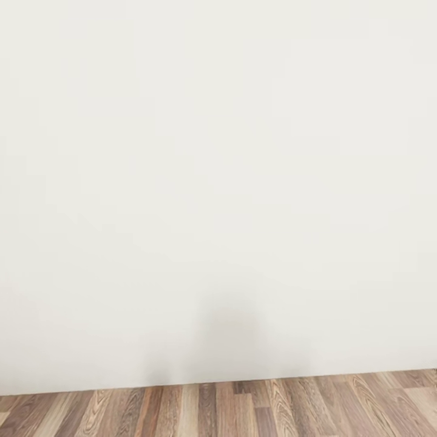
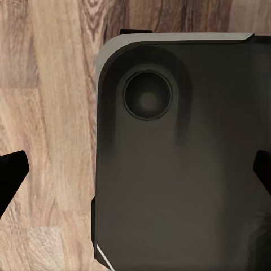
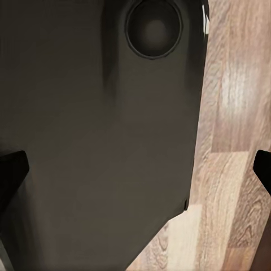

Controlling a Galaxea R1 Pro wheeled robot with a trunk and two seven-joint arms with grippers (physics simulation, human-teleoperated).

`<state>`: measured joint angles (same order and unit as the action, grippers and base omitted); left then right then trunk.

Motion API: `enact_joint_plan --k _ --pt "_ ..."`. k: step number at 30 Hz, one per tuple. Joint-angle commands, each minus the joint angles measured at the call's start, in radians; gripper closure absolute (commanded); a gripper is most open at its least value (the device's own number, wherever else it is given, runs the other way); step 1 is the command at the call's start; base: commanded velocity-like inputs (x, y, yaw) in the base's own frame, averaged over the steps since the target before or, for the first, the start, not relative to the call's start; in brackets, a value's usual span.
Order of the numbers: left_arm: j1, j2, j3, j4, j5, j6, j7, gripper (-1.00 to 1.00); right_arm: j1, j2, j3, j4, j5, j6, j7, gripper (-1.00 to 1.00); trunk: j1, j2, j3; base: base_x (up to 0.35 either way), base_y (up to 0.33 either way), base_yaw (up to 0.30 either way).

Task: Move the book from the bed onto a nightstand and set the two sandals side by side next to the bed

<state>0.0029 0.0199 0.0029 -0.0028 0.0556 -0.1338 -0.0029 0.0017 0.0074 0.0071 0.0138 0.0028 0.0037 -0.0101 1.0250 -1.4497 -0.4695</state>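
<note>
Both pincers, left pincer (image 2: 135, 169) and right pincer (image 3: 135, 169), hang spread apart with nothing gripped above the robot's dark base (image 2: 180, 169) and wood-plank floor (image 1: 243, 409), while the head camera faces a white bedroom wall (image 1: 218, 182).

Plain white wall (image 1: 218, 182) above a strip of brown wood-plank floor (image 1: 243, 409).

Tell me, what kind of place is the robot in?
Probably a room inside a house. A plain white wall meets a brown wood-plank floor. No furniture shows, so which room it is cannot be told.
</note>
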Motion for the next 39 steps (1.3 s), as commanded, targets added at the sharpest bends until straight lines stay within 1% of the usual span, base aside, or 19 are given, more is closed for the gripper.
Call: enact_joint_plan --k 1,14,39 --pt "0.0 0.0 0.0 0.0 0.006 -0.003 0.0 -1.0 0.0 0.0 0.001 0.0 0.0 0.0 -0.001 -1.0 0.0 0.0 -0.001 0.0 0.0 -0.079" --pt "0.0 0.0 0.0 0.0 0.006 -0.003 0.0 -1.0 0.0 -0.003 0.001 0.0 0.001 0.0 0.001 -1.0 0.0 0.0 -0.001 0.0 0.0 -0.082" --pt "0.0 0.0 -0.001 0.0 0.006 -0.003 0.0 -1.0 0.0 -0.001 0.002 0.0 0.002 -0.001 0.001 -1.0 0.0 0.0 -0.001 0.0 0.0 -0.095"
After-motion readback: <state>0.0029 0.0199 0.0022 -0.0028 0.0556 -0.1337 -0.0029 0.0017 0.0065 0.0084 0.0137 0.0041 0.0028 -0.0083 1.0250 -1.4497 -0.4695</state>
